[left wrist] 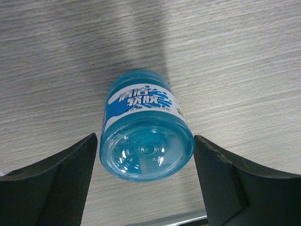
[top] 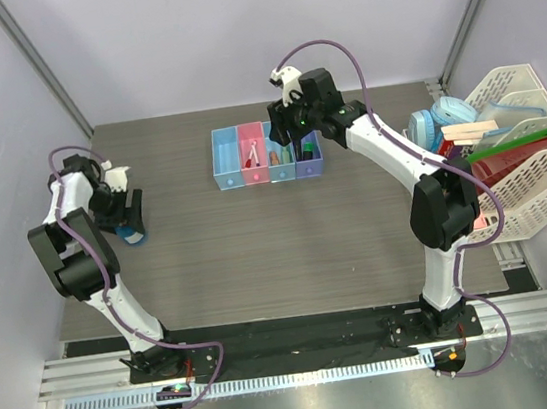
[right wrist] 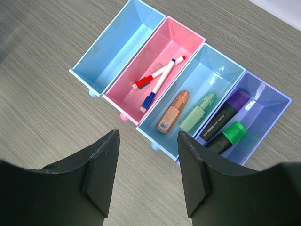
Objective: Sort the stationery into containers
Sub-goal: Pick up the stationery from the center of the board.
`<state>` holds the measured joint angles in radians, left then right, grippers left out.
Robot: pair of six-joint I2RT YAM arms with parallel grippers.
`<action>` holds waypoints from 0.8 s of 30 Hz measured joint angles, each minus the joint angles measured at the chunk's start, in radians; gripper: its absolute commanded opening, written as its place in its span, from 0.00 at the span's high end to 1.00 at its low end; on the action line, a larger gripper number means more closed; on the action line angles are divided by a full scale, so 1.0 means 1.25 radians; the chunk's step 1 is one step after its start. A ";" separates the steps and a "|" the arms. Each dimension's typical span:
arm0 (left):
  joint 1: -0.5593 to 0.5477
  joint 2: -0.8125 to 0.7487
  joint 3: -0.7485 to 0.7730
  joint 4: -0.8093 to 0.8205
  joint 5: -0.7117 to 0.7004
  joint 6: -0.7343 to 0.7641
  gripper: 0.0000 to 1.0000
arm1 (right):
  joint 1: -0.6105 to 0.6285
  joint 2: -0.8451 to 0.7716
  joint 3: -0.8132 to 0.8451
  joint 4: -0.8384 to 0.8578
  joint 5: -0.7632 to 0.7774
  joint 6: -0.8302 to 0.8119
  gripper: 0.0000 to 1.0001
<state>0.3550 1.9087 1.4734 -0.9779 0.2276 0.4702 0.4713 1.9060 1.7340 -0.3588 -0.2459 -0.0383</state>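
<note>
Left gripper brackets a round blue translucent jar standing on its end on the table, well left of the joined row of four translucent bins.
We see its black fingers close against both sides of the jar, but they are not squeezing. The right gripper hangs spread and empty above the row. We would clamp squarely across the jar's middle, lift straight, then carry it to the row's bare blue end bin.

Pale lilac walls are closing in a grey wood-grain worktop; white mesh racks are standing off its right edge, soft light falling evenly.
</note>
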 measured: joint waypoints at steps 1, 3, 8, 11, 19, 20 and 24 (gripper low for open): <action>-0.001 0.000 0.002 0.001 -0.001 -0.001 0.18 | 0.000 0.000 -0.001 0.000 0.000 0.000 0.42; -0.003 0.003 0.005 0.001 -0.001 -0.005 0.18 | 0.000 0.000 -0.003 0.002 -0.001 0.000 0.42; -0.012 0.017 0.014 0.002 -0.006 -0.015 0.19 | 0.000 -0.003 -0.013 0.006 -0.002 0.002 0.42; -0.018 0.022 0.014 0.002 -0.009 -0.017 0.22 | 0.000 -0.004 -0.014 0.007 -0.002 0.002 0.42; -0.027 0.025 0.018 0.003 -0.022 -0.020 0.77 | 0.000 -0.012 -0.017 0.013 -0.006 0.005 0.42; -0.028 0.025 0.020 0.003 -0.022 -0.020 0.82 | 0.000 -0.012 -0.017 0.013 -0.006 0.005 0.42; -0.028 0.026 0.021 0.000 -0.021 -0.020 1.00 | 0.000 -0.012 -0.023 0.017 -0.005 0.005 0.42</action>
<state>0.3199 1.9408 1.4994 -0.9779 0.2012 0.4450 0.4713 1.8908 1.7054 -0.3370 -0.2527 -0.0319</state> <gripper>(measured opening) 0.671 0.577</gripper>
